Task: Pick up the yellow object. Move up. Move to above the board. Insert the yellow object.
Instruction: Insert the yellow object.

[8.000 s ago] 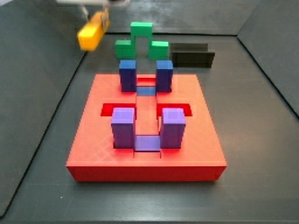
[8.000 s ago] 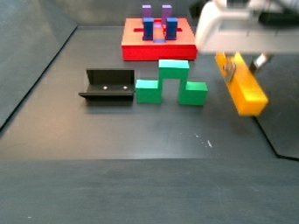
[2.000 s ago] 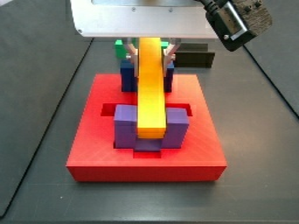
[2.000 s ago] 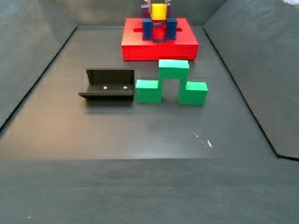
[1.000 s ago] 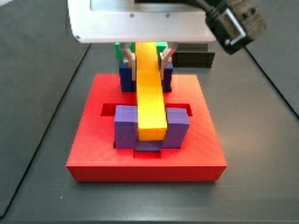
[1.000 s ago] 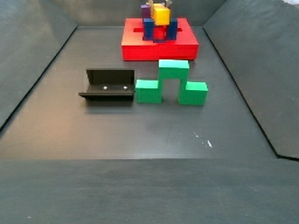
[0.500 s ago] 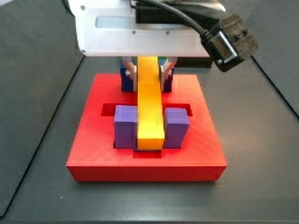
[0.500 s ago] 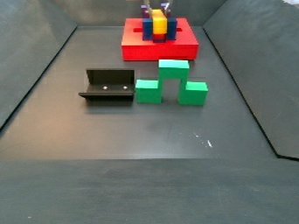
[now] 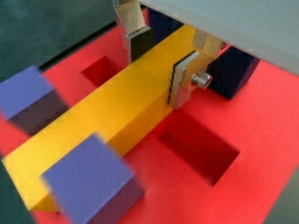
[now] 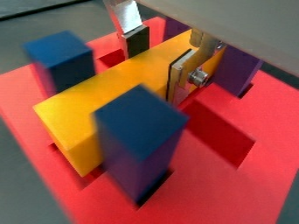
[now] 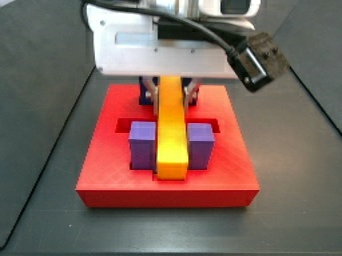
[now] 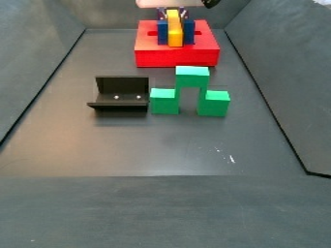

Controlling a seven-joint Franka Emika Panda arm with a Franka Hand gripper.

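The gripper [image 9: 160, 54] is clamped on the yellow object [image 9: 111, 107]; in both wrist views its silver fingers [image 10: 184, 72] press the two long sides of the bar. The bar lies low on the board [image 11: 102, 170], between the two purple blocks [image 11: 140, 143] and the two blue blocks [image 10: 138, 143]. No writing can be read. In a side view, the green stepped block [image 12: 189, 92] and the fixture [image 12: 119, 95] stand on the floor, well apart from the board.

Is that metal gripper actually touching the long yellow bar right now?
Touching. In both wrist views the gripper sits over the red board, its silver fingers pressed flat against both sides of the long yellow bar, with no gap showing.
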